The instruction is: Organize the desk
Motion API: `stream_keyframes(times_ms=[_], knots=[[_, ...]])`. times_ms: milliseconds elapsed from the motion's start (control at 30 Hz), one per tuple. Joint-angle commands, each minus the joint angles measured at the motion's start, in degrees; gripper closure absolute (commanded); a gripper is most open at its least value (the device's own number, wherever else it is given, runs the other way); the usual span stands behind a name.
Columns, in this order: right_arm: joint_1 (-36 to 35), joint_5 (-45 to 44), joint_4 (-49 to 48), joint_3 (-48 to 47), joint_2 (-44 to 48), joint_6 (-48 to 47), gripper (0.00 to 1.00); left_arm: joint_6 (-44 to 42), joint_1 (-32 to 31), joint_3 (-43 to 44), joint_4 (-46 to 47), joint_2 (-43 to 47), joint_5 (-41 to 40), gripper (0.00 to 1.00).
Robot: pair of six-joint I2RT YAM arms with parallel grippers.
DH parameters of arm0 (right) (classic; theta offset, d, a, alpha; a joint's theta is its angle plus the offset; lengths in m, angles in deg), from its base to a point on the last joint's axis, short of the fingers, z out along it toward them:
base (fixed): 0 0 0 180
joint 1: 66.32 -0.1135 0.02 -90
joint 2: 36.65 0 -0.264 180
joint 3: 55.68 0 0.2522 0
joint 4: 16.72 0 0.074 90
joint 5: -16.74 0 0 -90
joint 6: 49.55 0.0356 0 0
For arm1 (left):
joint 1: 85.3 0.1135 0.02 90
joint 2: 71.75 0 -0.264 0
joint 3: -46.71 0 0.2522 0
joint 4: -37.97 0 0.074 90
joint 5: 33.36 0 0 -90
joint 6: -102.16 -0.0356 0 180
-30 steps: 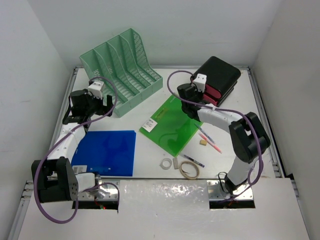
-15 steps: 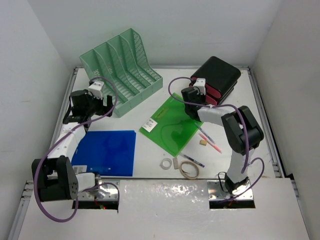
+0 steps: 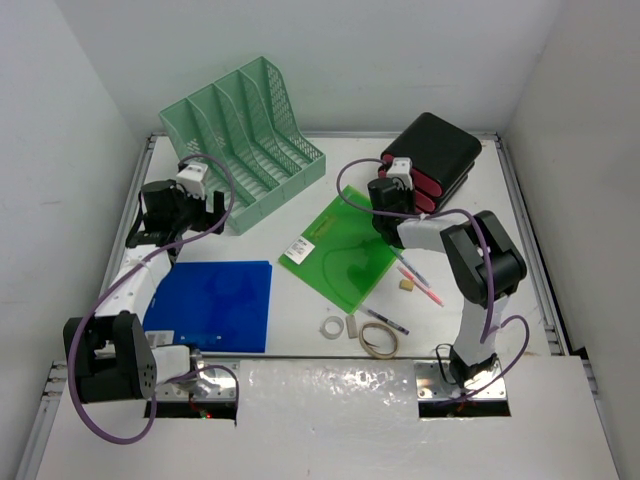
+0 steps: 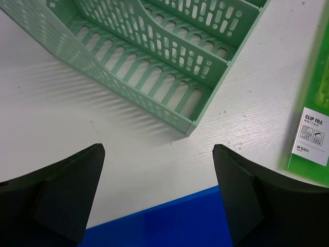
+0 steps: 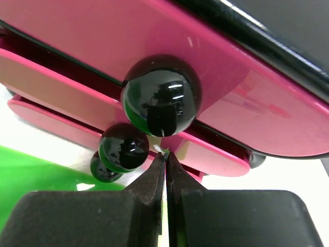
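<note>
The desk (image 3: 300,345) is a white tabletop with metal rails. A blue folder (image 3: 215,305) lies at the front left and a green clip file (image 3: 340,250) in the middle. My left gripper (image 3: 183,214) hovers open between the mint-green rack (image 3: 243,140) and the blue folder (image 4: 180,226), with nothing between its fingers (image 4: 61,190). My right gripper (image 5: 165,154) is shut and empty. Its tips sit just below the black knobs (image 5: 161,95) of the pink drawers (image 5: 247,118) of a black drawer unit (image 3: 435,155).
Two pens (image 3: 415,280) lie right of the green file, another pen (image 3: 385,320) nearer the front. A tape roll (image 3: 378,340), a small white ring (image 3: 330,327) and two erasers (image 3: 352,326) lie by the front rail. White walls close in the sides.
My right gripper has moved down and slightly right, still at the front of the pink drawers, with its arm folding in. The left arm has not moved.
</note>
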Motion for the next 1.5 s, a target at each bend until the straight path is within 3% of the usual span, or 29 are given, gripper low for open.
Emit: stream_keyframes(times_ms=[0, 200, 433, 567, 700, 933, 1100, 1467], knots=[[-0.23, -2.93, -5.87, 0.09, 2.49, -4.55, 1.0, -0.9, 0.15, 1.58, 1.11, -0.03, -0.31, 0.15], [-0.14, -2.59, -6.58, 0.26, 0.99, -7.73, 1.0, -1.08, 0.24, 1.76, 0.85, 0.15, -0.57, 0.15], [-1.63, 9.97, -2.99, 3.96, 8.55, -5.71, 1.0, -0.9, 0.15, 1.76, 0.93, -0.11, -0.22, 0.15], [-2.87, 11.82, 1.85, 3.35, 13.64, 1.57, 0.49, -0.9, 0.24, 1.93, 0.93, -0.38, 0.21, 0.15], [-2.87, 6.04, 9.38, -2.52, 15.59, 15.61, 0.41, -0.73, 0.24, 2.02, 0.85, -0.29, 0.92, 0.15], [-2.95, -1.79, 17.23, -13.61, 7.87, 23.12, 0.41, -0.99, 0.15, 2.02, 0.14, 0.06, 1.62, 0.15], [-2.78, -5.74, 14.34, -13.09, 6.45, 25.93, 0.51, -1.08, 0.15, 2.02, -0.03, 0.41, 1.89, 0.15], [-0.76, -7.42, 15.04, -14.58, 3.38, 27.17, 0.55, -1.43, 0.24, 2.11, -0.39, 0.59, 1.97, 0.15]])
